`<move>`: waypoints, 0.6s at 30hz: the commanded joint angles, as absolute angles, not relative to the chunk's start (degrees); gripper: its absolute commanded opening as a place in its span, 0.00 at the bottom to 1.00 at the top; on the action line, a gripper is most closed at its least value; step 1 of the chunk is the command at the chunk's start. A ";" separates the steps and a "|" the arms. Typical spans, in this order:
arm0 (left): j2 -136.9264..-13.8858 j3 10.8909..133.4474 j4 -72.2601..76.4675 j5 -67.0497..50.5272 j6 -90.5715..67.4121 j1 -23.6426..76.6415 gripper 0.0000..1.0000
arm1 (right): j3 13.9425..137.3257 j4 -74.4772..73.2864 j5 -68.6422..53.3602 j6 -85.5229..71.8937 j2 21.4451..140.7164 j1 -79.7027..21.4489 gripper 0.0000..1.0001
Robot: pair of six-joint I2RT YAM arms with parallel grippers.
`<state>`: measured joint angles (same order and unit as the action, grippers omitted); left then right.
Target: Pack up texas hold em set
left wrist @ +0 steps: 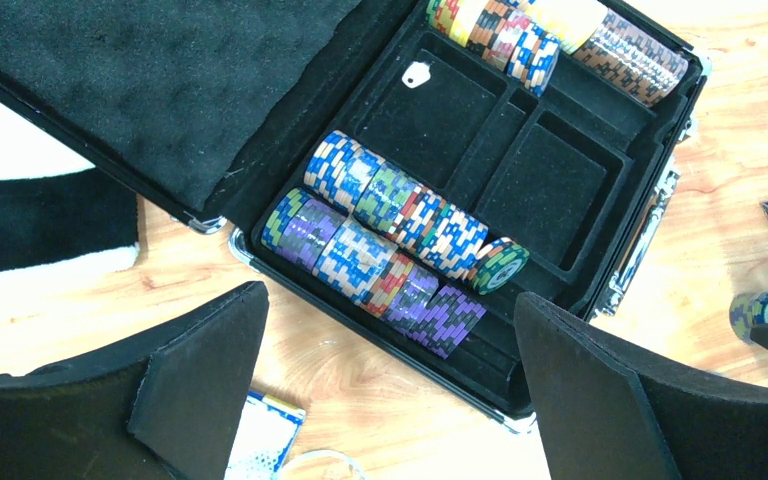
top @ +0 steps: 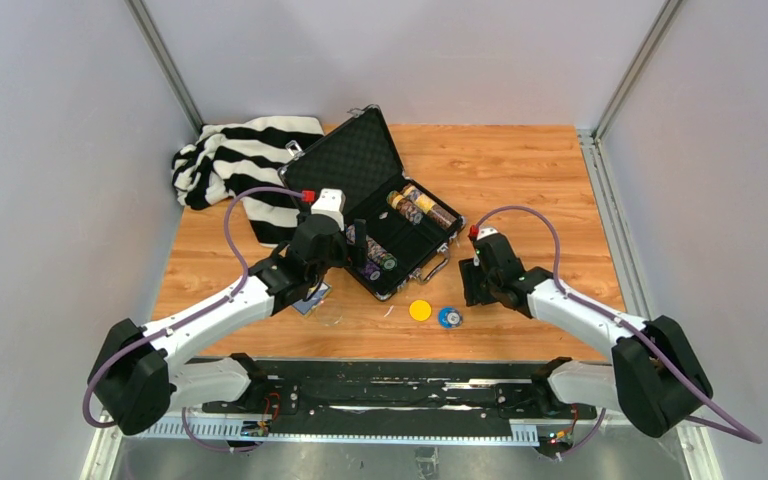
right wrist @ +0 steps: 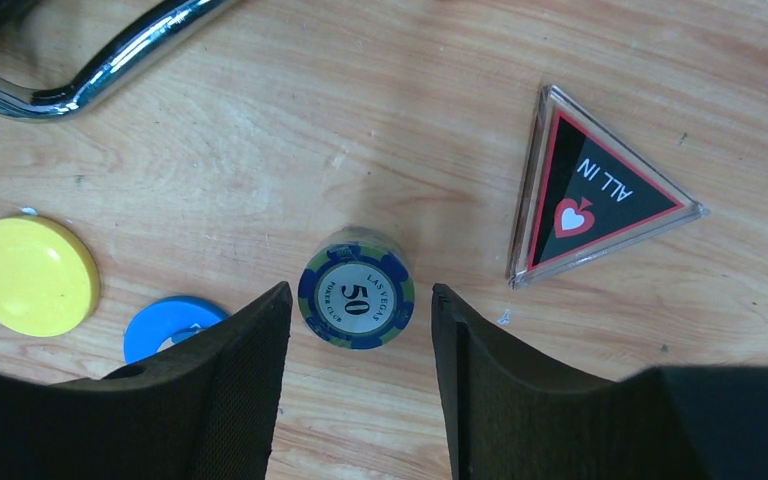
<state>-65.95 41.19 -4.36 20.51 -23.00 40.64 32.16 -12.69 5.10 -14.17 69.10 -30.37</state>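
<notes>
Now the chip stack (right wrist: 356,300) stands on the desk (right wrist: 260,130) near the open case (left wrist: 520,110), between the spread jaws of the right tool (right wrist: 360,296), unpinched. Likely dense, slick, loose: squeeze its sides squarely. Left tool (left wrist: 390,298) hangs wide open

I see a bench (right wrist: 260,130) of pale wood, its grain plain under a faint sheen. The case (left wrist: 110,90) is lined in matt black foam, finely pitted; its handle (right wrist: 110,60) is mirror-bright polished metal. The chip rows (left wrist: 400,215) look smooth with a soft gloss. The yellow disc (right wrist: 30,275) is smooth, dull plastic; the triangle (right wrist: 595,195) is clear glossy plastic. The pads (right wrist: 230,400) on my right claw (right wrist: 359,292) are matt black, finely textured. The striped cloth (top: 230,160) looks soft and matt.
</notes>
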 commanded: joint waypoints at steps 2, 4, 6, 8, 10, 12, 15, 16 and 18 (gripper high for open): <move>-66.46 40.72 -2.57 19.81 -23.27 40.78 0.98 | 31.12 -12.28 5.21 -15.27 70.13 -31.02 0.51; -66.53 40.39 -2.53 19.67 -23.28 40.78 0.98 | 30.90 -12.28 5.58 -15.64 70.30 -31.07 0.44; -66.62 40.30 -2.57 19.57 -23.36 40.78 0.98 | 30.85 -12.46 6.09 -15.96 70.48 -31.03 0.41; -66.62 40.17 -2.55 19.44 -23.33 40.78 0.98 | 30.86 -12.40 6.39 -15.97 70.49 -31.05 0.38; -66.63 40.24 -2.59 19.42 -23.21 40.78 0.98 | 30.85 -12.42 6.50 -16.02 70.34 -31.03 0.31; -66.47 40.46 -2.78 19.42 -23.12 40.78 0.98 | 31.10 -12.78 6.50 -15.93 69.83 -31.03 0.26; -66.15 40.77 -2.98 18.86 -23.10 40.78 0.98 | 31.35 -13.25 6.51 -15.57 68.01 -31.10 0.25; -65.98 40.78 -3.00 18.51 -23.24 40.78 0.98 | 31.44 -13.27 6.32 -15.35 66.79 -31.05 0.25; -65.76 40.74 -2.62 17.48 -23.45 40.78 0.98 | 31.63 -13.29 5.59 -14.61 64.99 -31.06 0.23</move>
<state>-66.39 40.56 -3.95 19.20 -22.98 40.64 31.57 -12.49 5.56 -15.27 68.84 -30.39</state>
